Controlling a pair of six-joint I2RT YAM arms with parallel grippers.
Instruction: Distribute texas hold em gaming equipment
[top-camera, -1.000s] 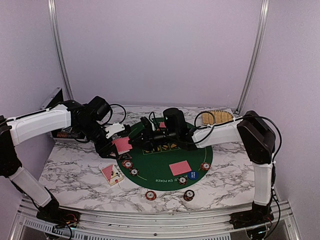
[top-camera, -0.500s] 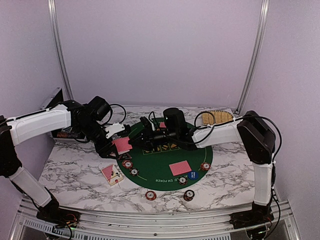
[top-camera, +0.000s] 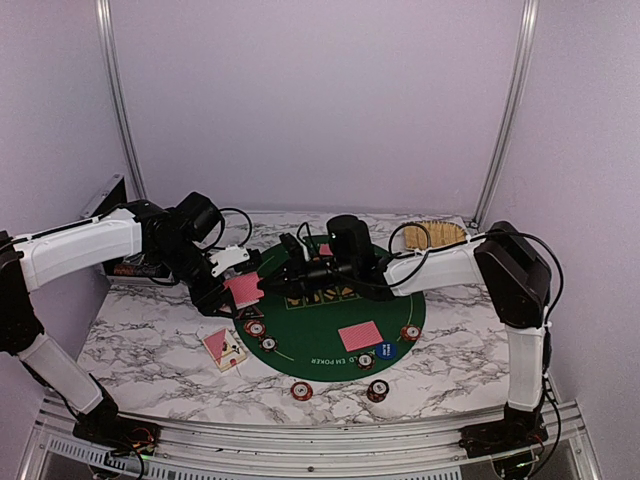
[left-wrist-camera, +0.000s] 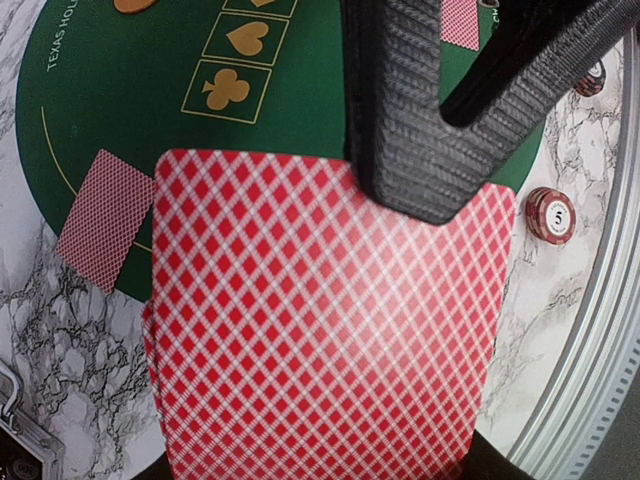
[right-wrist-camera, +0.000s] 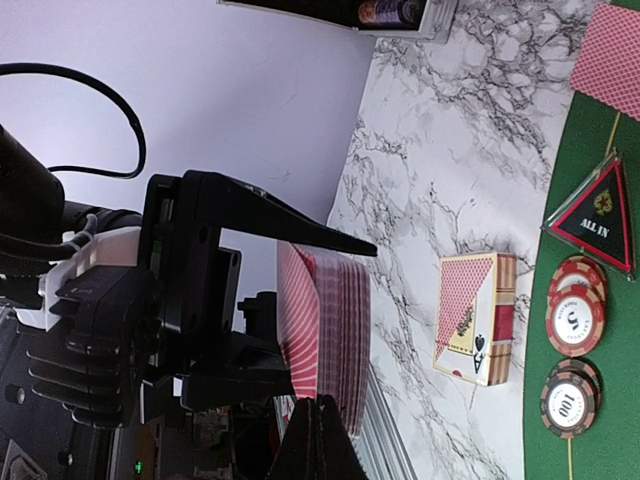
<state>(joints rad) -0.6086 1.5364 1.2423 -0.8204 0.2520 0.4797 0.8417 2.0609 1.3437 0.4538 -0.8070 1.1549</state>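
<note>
Distribution is assessed as partly done. Two single red-backed cards are laid face down on the round green mat: a near card and a far card. Chip stacks are set out along the mat's near rim. A left stack and a second left stack are placed there, with a right stack opposite. A further stack is set just beside the blue round button. Two outer stacks are placed on the bare counter toward its near edge: one outer stack and the other outer stack. The dark triangular marker is found at the mat's left rim, next to the left stacks. The deck is held clamped in the left jaws above the counter, just off the mat's left side, so most of the dealing is judged outstanding. The right jaws are closed, tips together, at the deck's edge; whether a single card is pinched between them cannot be told. A card box is noted on the counter below the deck, a black case at the left edge, and a woven straw tray toward the far right corner. The right arm is stretched across the mat's far half, so access to that half is judged obstructed.
</note>
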